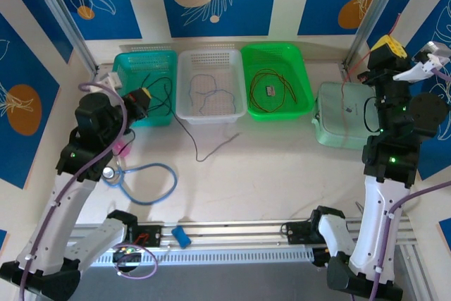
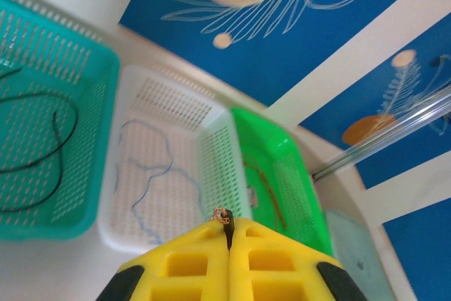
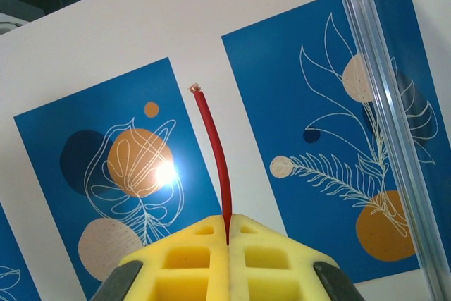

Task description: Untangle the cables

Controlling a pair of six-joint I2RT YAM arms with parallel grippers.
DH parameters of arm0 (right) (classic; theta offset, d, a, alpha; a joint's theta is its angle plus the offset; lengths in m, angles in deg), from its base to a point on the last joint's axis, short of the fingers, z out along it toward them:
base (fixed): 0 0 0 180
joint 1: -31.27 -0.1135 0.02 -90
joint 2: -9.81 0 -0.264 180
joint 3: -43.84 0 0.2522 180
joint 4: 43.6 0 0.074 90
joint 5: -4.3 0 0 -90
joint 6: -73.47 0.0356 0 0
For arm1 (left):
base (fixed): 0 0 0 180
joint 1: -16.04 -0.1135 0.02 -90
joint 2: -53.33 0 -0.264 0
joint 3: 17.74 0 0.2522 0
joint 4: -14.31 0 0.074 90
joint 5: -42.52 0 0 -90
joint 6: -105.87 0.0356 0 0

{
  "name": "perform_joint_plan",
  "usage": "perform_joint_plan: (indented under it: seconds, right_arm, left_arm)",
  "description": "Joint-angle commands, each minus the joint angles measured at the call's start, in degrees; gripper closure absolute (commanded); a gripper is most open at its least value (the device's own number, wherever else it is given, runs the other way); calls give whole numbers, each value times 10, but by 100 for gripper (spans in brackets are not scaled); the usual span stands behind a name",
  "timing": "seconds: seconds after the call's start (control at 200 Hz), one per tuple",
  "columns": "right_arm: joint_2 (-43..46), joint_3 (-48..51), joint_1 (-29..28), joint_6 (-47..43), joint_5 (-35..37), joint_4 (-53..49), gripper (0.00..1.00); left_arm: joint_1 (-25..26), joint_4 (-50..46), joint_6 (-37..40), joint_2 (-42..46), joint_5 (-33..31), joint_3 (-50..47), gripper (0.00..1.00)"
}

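From above, three baskets stand side by side at the back of the desk [image 1: 282, 174]: a teal basket [image 1: 127, 61], a white basket [image 1: 184, 61] and a green basket [image 1: 299, 58]. A pale green case [image 1: 338, 128] lies to the right of them. The left hand [image 1: 141, 98] sits over the teal basket, and the right hand [image 1: 389, 46] is raised high by the metal post at the right wall. A thin dark wire [image 1: 199, 157] runs from beside the teal basket down onto the bare desk and curls back toward the white basket. A brown-orange wire [image 1: 269, 72] lies looped inside the green basket. A thick light-blue hose [image 1: 165, 192] loops on the desk near the left arm.

From the left wrist, the yellow fingers [image 2: 190, 259] are pressed together, pinching a dark wire end [image 2: 225, 216] whose coppery tip pokes out above them. Below, a black wire [image 2: 75, 123] curves inside the teal basket and a grey-blue wire [image 2: 168, 156] winds across the white basket's floor.

From the right wrist, the fingers are likewise closed, gripping a red wire [image 3: 215, 153] that rises from between them, bends slightly left and ends in a bare tip, with the blue wall posters behind it.
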Motion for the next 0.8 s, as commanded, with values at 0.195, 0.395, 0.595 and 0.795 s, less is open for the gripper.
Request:
perform_joint_plan:
  seconds: [0.195, 0.395, 0.595, 0.795]
  right_arm:
    - [9, -4, -7, 16, -8, 0, 100]
    - [8, -9, -13, 6, -5, -6, 100]
    - [11, -7, -19, 9, -2, -7, 100]
    - [17, -8, -28, -2, 1, -14, 100]
  left_arm:
    - [14, 19, 90, -85, 7, 174, 100]
    - [13, -9, 154, -165, -25, 317, 100]
    - [14, 21, 203, -247, -70, 424, 100]
    - [13, -1, 300, -311, -131, 532, 100]
